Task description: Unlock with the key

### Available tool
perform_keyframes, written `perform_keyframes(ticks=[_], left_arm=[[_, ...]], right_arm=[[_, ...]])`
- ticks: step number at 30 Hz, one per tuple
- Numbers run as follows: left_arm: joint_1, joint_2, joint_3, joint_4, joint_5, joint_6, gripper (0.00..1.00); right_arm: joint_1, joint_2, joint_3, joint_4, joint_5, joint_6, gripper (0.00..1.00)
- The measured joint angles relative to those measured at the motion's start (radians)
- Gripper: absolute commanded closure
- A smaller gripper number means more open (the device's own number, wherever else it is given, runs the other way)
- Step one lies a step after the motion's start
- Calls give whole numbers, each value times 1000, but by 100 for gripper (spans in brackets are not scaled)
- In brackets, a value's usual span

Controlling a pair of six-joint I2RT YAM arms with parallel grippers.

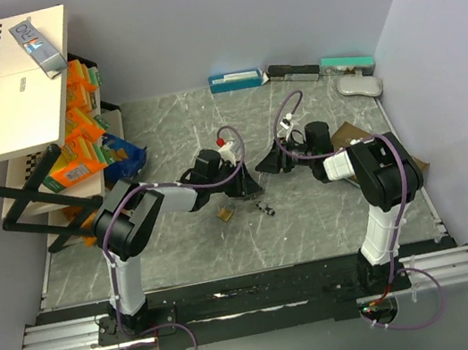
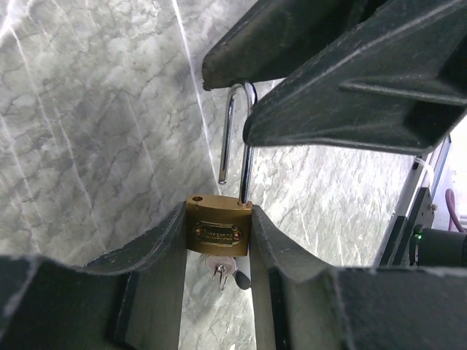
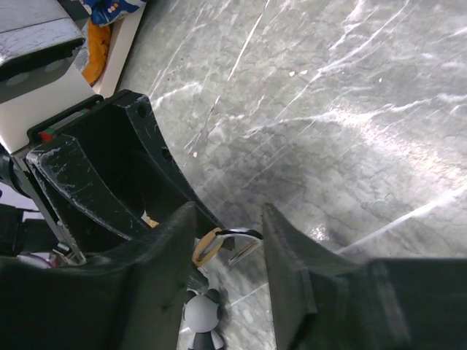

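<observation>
Over the table [image 2: 87,131], left tool [image 2: 217,216] grips open brass padlock [image 2: 219,229]

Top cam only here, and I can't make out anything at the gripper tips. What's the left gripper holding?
Observer: In the left wrist view, the left gripper is clamped on the sides of a brass padlock.
Operator: Shackle state?
Observer: The shackle is raised. Its free leg hangs clear of the body and the other leg sits in it.
Operator: Where's the key?
Observer: A key sticks out of the padlock's underside, in the gap below the body.
</observation>
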Motion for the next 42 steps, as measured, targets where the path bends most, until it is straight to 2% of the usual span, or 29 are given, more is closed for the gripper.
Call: perform_keyframes(ticks=[7, 14, 31, 35, 38, 42], left_arm=[[2, 0, 0, 1, -8, -24, 99], [0, 0, 22, -34, -63, -25, 99], [-20, 37, 168, -228, -290, -5, 99], [-39, 56, 219, -280, -332, 17, 99], [-49, 57, 222, -286, -340, 31, 99], [-51, 57, 219, -278, -333, 34, 99]], right_arm=[[-1, 16, 2, 13, 8, 2, 68], [-2, 18, 24, -18, 43, -7, 74], [4, 65, 72, -171, 94, -29, 75], [5, 65, 85, -175, 98, -29, 68], [5, 65, 89, -173, 98, -27, 57], [5, 65, 89, -159, 96, -17, 37]])
